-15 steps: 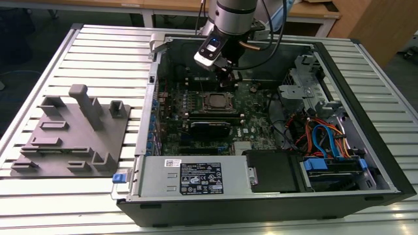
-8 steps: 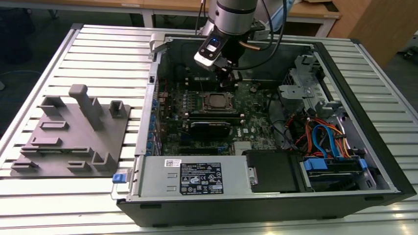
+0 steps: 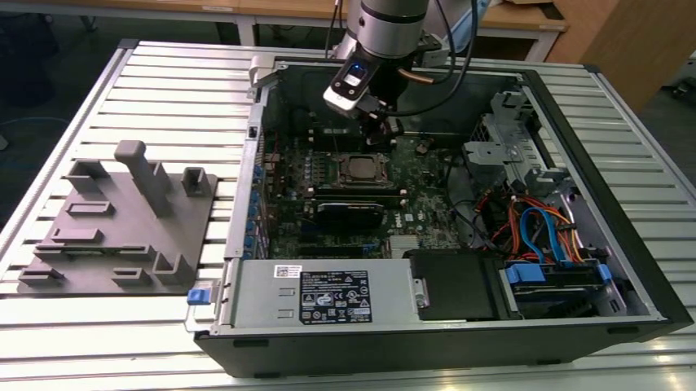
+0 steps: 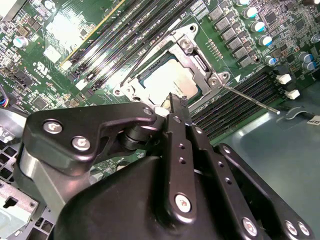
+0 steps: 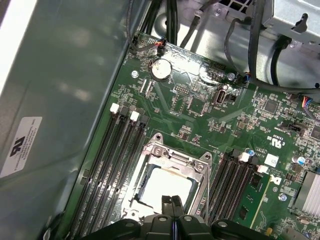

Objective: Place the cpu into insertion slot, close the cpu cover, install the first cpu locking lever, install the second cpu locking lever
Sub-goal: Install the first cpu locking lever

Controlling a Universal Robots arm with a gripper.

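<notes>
While the chip (image 5: 167,182) lies in its socket (image 5: 142,186) under the lowered metal cover (image 5: 172,156), the gripper (image 5: 171,201) hovers right over it, fingers pressed together and holding nothing — 1 thin lever (image 4: 250,100) juts out beside the cover.

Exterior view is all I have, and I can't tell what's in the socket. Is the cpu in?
Observer: Yes. In the first wrist view the cpu lies flat under the cpu cover, its silver top showing through the opening.
Operator: And the levers?
Observer: In the second wrist view one thin locking lever juts from the cover's corner out across the memory slots.
</notes>
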